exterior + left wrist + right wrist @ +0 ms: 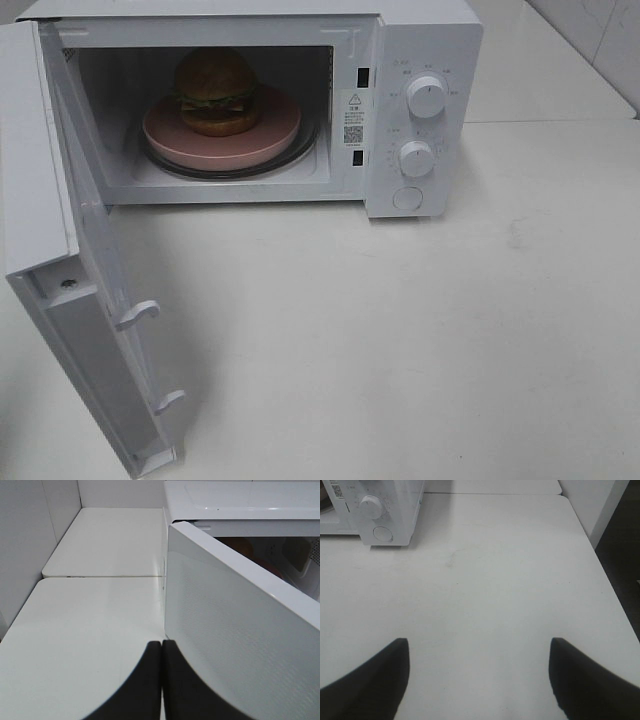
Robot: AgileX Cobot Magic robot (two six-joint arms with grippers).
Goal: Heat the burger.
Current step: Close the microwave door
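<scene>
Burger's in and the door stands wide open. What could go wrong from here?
1. The shut left gripper sits beside the glossy outer face of the white microwave door. A push from there may glance off and leave the door unlatched.
2. A hard shove could slide the white microwave on the smooth white table, possibly jolting the golden-bun burger on its round pink plate.

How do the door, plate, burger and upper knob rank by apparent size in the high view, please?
open door
pink plate
burger
upper knob
The door is also nearest the camera, exaggerating its lead.
</scene>
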